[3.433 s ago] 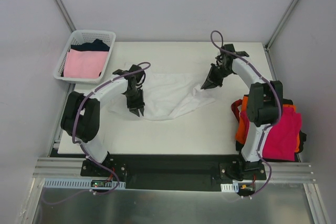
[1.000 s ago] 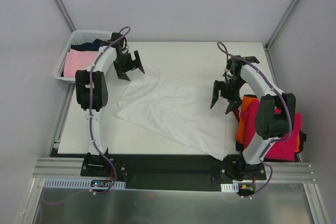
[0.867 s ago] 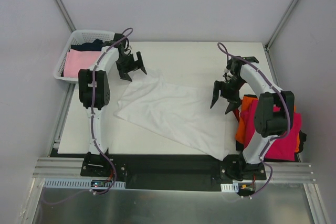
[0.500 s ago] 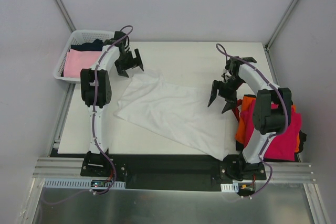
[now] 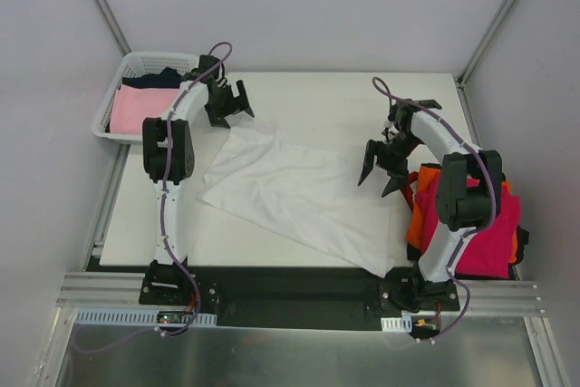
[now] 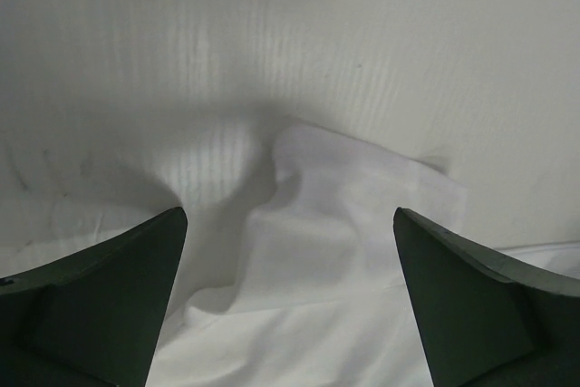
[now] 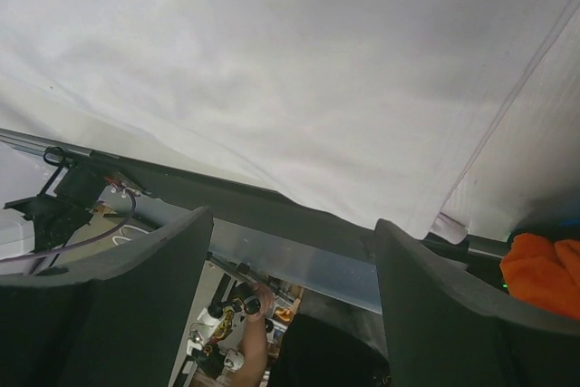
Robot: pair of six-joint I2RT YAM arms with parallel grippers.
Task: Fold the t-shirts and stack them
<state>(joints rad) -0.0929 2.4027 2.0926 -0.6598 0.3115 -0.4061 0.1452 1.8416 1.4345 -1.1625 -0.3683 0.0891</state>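
Since the earlier view the white t-shirt (image 5: pixel 299 192) has gone from a bunched strip strung between the two arms to a sheet spread across the table (image 5: pixel 326 97). The left arm has swung out to the far-left part of the table, and over the last second it has only crept a little farther. The shirt now lies flat, running diagonally from a far corner near the basket down to a near corner at the table's front edge, with no fold in it yet. Its far-left corner, a little rumpled in the left wrist view, sits on the table just under the left gripper (image 5: pixel 233 111). That gripper's jaws stand wide apart and empty, the cloth lying below the line between them. The shirt's right edge lies beneath the right gripper (image 5: pixel 373 180), which hangs above it with its jaws parted and nothing between them. In the right wrist view the white cloth fills about the upper half of the frame. Beyond that edge, at the right side of the table, a magenta-red shirt (image 5: pixel 485 228) rests on an orange shirt (image 5: pixel 419 215); this looks like the finished pile. On the far left, the white basket (image 5: pixel 111 97) holds a pale pink shirt (image 5: pixel 143 108) and a dark one (image 5: pixel 165 79) behind it, both waiting. So I judge the task partway through: some shirts stacked, this one laid out for folding, at least two left.
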